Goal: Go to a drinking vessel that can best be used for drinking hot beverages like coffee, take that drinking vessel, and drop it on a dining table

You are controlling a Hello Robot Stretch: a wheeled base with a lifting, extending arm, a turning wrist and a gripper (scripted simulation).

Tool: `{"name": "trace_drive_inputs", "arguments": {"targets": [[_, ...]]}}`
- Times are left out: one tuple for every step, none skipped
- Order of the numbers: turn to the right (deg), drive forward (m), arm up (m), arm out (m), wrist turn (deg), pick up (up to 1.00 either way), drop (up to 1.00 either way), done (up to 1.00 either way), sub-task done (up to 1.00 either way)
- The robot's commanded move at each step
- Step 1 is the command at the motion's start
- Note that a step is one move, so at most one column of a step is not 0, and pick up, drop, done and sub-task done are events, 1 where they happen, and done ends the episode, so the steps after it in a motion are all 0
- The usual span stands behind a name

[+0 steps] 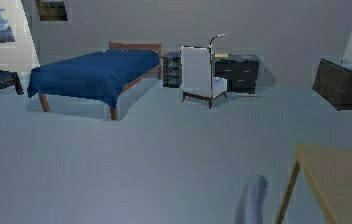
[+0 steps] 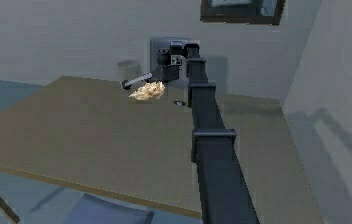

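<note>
**Arm (image 2: 212,135) reached out over the table (image 2: 74,130), end effector (image 2: 136,82) at a small cream-coloured object (image 2: 149,93).**

You see the end effector near the table's far edge, its thin fingers pointing toward the arm side view's left. The cream-coloured object shows right at those fingers with the tabletop behind it. You cannot tell whether the end effector grasps it or whether it lies on the table. Its shape is too blurred to name it or to see inside it. The dark square arm rises from the bottom edge, slanting slightly left, with two white marker squares (image 2: 174,52) at its far end. A framed picture (image 2: 244,8) hangs on the wall beyond. In the forward view, a bed (image 1: 89,72) with a blue cover stands at the left, with a white armchair (image 1: 202,75) and a dark dresser (image 1: 236,72) by the far wall.
</note>
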Motion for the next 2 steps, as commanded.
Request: {"name": "trace_drive_inputs", "arguments": {"targets": [[0.0, 0.0, -0.32, 0.0, 0.0, 0.0, 0.0, 0.0, 0.0], [0.0, 0.0, 0.0, 0.0, 0.0, 0.0, 1.0, 0.0, 0.0]]}}
